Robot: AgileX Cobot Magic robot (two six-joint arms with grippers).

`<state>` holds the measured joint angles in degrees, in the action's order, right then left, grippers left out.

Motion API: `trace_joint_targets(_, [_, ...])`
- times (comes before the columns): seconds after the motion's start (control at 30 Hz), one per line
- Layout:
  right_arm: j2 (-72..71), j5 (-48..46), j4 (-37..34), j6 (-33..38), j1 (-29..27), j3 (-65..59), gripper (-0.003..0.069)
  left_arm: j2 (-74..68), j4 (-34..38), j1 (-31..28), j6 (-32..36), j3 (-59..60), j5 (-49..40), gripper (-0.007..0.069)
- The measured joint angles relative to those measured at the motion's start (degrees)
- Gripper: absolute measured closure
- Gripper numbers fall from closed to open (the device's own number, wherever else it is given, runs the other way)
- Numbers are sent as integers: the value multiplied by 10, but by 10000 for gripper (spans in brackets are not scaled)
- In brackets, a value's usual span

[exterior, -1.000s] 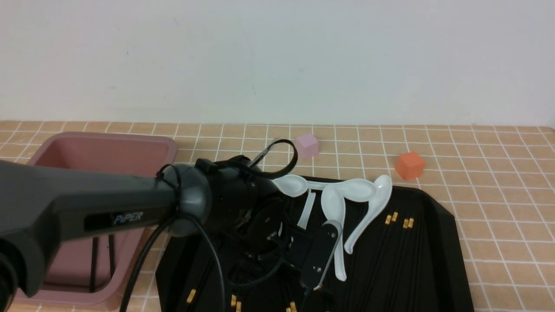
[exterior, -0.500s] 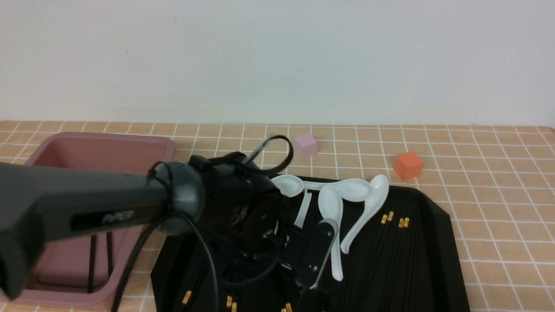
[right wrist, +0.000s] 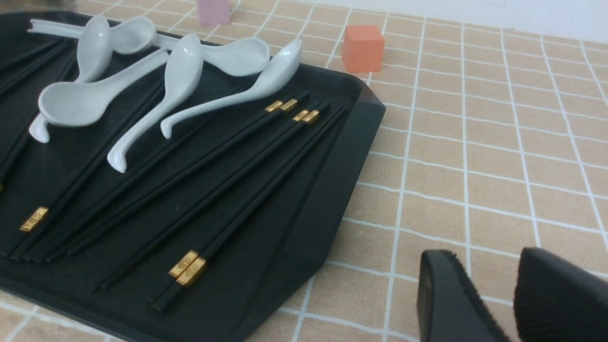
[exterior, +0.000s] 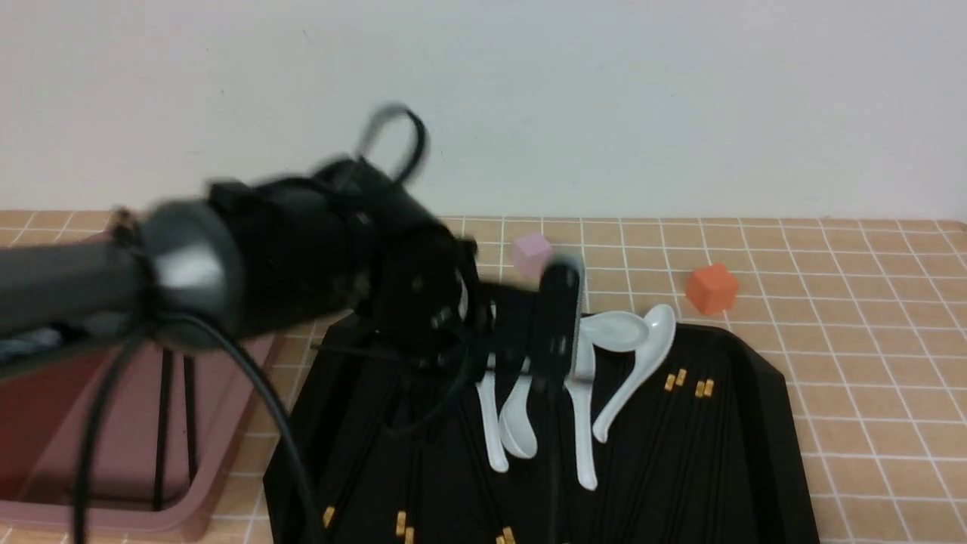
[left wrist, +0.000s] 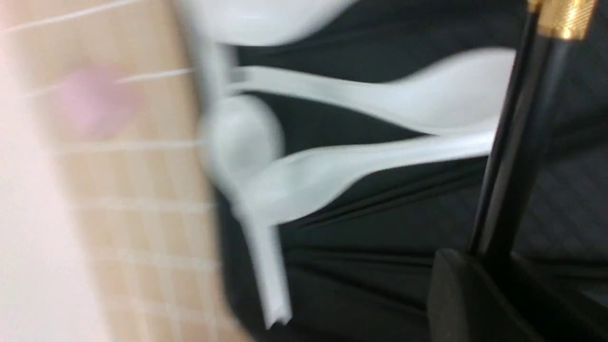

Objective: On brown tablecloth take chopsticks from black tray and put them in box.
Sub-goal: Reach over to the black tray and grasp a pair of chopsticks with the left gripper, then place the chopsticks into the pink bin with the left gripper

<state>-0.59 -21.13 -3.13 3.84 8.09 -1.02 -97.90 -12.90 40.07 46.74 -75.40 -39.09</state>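
My left gripper (exterior: 550,374) is blurred and raised over the black tray (exterior: 763,393). It is shut on two black chopsticks (left wrist: 513,142), whose gold bands show past the jaws in the left wrist view. More chopsticks (exterior: 691,384) lie on the tray, also seen in the right wrist view (right wrist: 266,156). The pink box (exterior: 227,423) stands left of the tray on the brown tablecloth (exterior: 869,340) and holds two chopsticks (exterior: 162,423). My right gripper (right wrist: 484,285) is open and empty, low over the cloth beside the tray's edge (right wrist: 332,190). It is out of the front view.
Several white soup spoons (exterior: 627,332) lie at the tray's far part, partly over the chopsticks. A small pink cube (exterior: 531,253) and an orange cube (exterior: 712,288) sit on the cloth behind the tray. A white wall closes the back.
My left arm has risen and swung up from the tray, lifting the chopsticks. The spoons have not shifted on the tray. The right arm shows in no earlier frame.
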Motion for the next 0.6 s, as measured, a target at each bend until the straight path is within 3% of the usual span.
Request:
trace_joint_targets(0.1, [0, 0, 0, 0, 0, 0, 419, 40, -21, 0, -105, -30, -14, 587])
trace_joint_targets(0.13, [0, 0, 0, 0, 0, 0, 419, 46, -27, 0, -112, -33, -15, 587])
trace_joint_targets(0.17, [0, 0, 0, 0, 0, 0, 419, 74, -61, -2, -188, -48, -32, 587])
trace_joint_targets(0.27, [0, 0, 0, 0, 0, 0, 419, 99, -98, -10, -268, -59, -54, 587])
trace_joint_targets(0.3, [0, 0, 0, 0, 0, 0, 419, 122, -130, -33, -349, -63, -77, 587])
trace_joint_targets(0.37, [0, 0, 0, 0, 0, 0, 419, 141, -148, -78, -427, -65, -117, 587])
trace_joint_targets(0.47, [0, 0, 0, 0, 0, 0, 419, 151, -140, -163, -504, -65, -171, 587])
trace_joint_targets(0.6, [0, 0, 0, 0, 0, 0, 419, 137, -62, -302, -575, -43, -173, 587])
